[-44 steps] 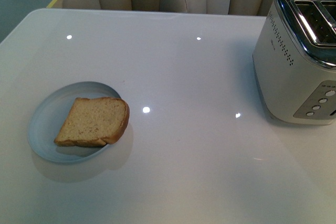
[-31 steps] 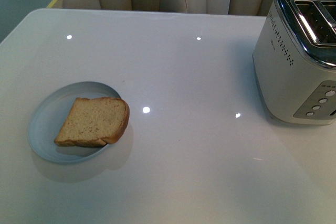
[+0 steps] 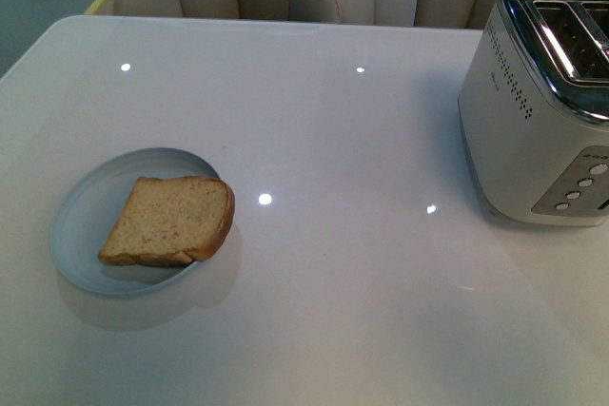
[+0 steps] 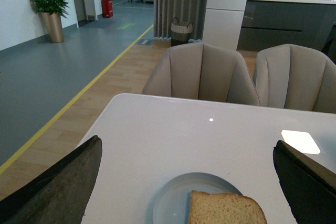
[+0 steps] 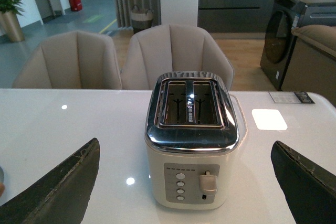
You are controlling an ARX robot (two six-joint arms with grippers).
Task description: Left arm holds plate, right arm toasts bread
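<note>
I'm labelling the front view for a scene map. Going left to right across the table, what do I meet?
Pale-blue plate, with the slice of bread lying on its right part → white toaster at the right edge.

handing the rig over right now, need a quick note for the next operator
Left gripper: fingers wide open, empty, facing the round pale-blue plate.
Right gripper: fingers wide open, empty, facing the white two-slot toaster.
The tan-brown bread slice lies on the plate; toaster slots look empty.
Done: nothing yet.
Left: hold plate, pick up bread, drop it into a slot.
</note>
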